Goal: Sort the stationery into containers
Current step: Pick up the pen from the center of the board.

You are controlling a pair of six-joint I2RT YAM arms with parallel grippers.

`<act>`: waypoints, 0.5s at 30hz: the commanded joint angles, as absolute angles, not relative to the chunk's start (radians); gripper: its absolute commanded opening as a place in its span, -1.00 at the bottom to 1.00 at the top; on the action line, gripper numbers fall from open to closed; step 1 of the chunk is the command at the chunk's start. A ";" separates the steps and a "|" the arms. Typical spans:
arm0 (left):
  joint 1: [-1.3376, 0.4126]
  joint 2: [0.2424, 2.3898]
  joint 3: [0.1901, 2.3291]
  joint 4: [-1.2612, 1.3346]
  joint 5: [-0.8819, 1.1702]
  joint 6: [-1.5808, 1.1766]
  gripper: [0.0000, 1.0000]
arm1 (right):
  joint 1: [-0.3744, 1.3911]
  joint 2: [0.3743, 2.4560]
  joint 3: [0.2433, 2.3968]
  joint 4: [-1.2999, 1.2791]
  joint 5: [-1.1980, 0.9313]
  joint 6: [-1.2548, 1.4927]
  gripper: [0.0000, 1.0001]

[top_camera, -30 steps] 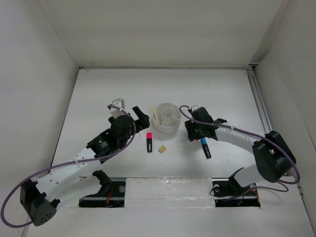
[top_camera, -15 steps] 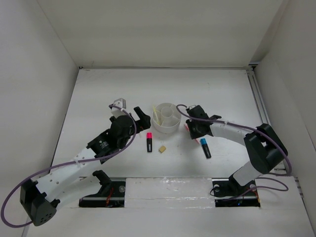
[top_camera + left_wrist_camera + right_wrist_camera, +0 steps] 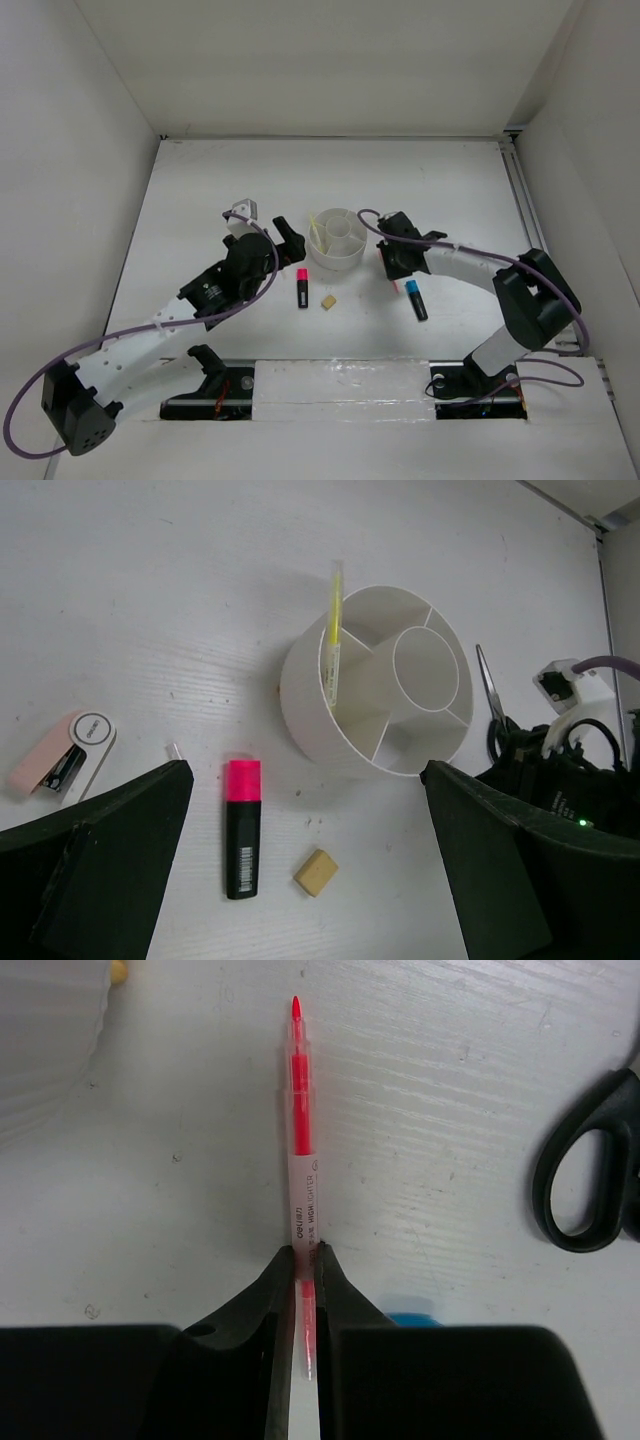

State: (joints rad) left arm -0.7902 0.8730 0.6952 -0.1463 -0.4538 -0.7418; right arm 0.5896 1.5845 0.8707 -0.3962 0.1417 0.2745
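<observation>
**Grip on thin pink pen, right of the organizer**

Lies flat on the counter (image 3: 150, 1210), this pink pen (image 3: 299, 1150), pointing straight away from the right gripper (image 3: 304, 1270), tip toward the far side. Sits between the round white organizer (image 3: 310, 695) and the black-handled scissors (image 3: 585, 1180), touching neither. Pinched between narrow jaws just behind the printed label, toward the rear of the barrel, with most of the length sticking out in front.

Looks light and stiff: slim plastic, nothing to crush under a modest squeeze. Probably slick and round, so apt to roll on the counter or swivel in a two-point pinch. Held this far back, may droop nose-down on the lift. Would sit steadier gripped on the label near mid-barrel. Needs tipping toward upright to drop into a wedge compartment, as with the yellow pen (image 3: 333, 630) leaning in one.

Hangs wide open above the counter, the left gripper (image 3: 288, 248), holding nothing, left of the organizer. Below it, loose on the counter: pink-capped marker (image 3: 241, 830) and tan cube eraser (image 3: 315, 872), just apart. Nearer the right arm, blue-capped marker (image 3: 416, 298), not yet sorted.
</observation>
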 commanded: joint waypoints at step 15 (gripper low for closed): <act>-0.790 1.115 0.710 -0.229 -0.560 -0.979 0.96 | 0.660 0.977 0.960 -0.488 0.204 0.307 -1.00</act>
